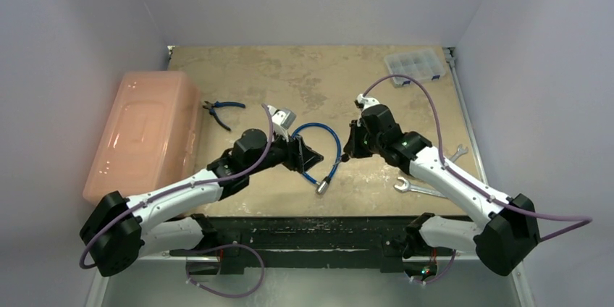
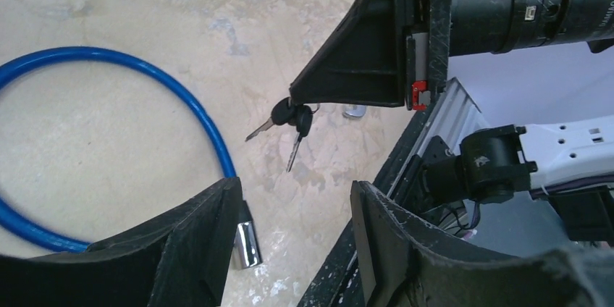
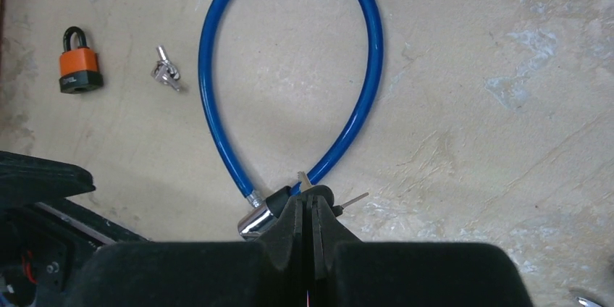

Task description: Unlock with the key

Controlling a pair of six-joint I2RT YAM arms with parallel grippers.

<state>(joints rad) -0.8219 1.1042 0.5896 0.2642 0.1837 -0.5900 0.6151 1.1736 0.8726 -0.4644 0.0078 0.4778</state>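
2 keys (image 2: 293,115) are pinched in the closed jaws of the right gripper (image 3: 313,202) and are hung above the table (image 1: 289,75), near the chrome end (image 2: 246,243) of the blue cable lock (image 3: 366,68). The left gripper (image 2: 295,190) is moving toward the keys, high above the loop, its jaws apart and nothing gripped. An orange padlock (image 3: 78,68) and a small key bunch (image 3: 166,75) are seen lying outside the loop.

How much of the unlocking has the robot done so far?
Done: the right gripper is pinched shut on the keys, which dangle from it. In hand: the left gripper, open, is nearing the held keys, well above the blue cable lock. Left: no key is in the lock yet, so inserting and turning remain.
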